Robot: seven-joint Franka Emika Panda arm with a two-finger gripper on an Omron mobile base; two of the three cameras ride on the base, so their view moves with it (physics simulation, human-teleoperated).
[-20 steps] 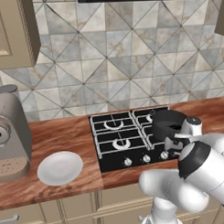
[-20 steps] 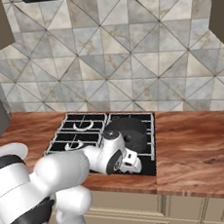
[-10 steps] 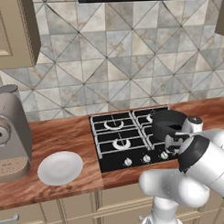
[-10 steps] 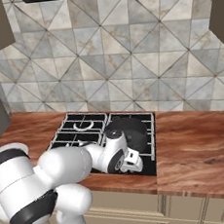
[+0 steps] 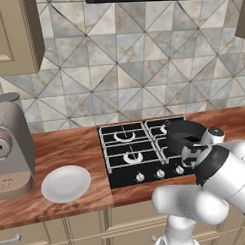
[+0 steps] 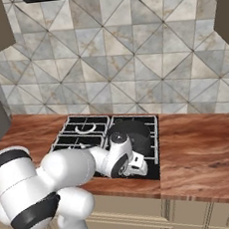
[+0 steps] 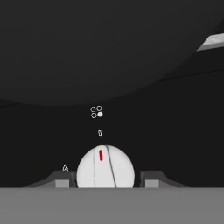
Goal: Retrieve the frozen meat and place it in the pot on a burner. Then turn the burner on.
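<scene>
- Wooden countertop spans the middle of the left base view, carrying a grey coffee machine at the left edge.
- Black cooktop sits centre frame, silver knobs along its front.
- Black pot rests on the right front burner, right of centre.
- White plate lies lower left, near the cooktop.
- Gripper sits at the bottom centre of the hand view, fingers flanking a white knob with a red mark; whether they press it I cannot tell.
- Frozen meat cannot be made out.
</scene>
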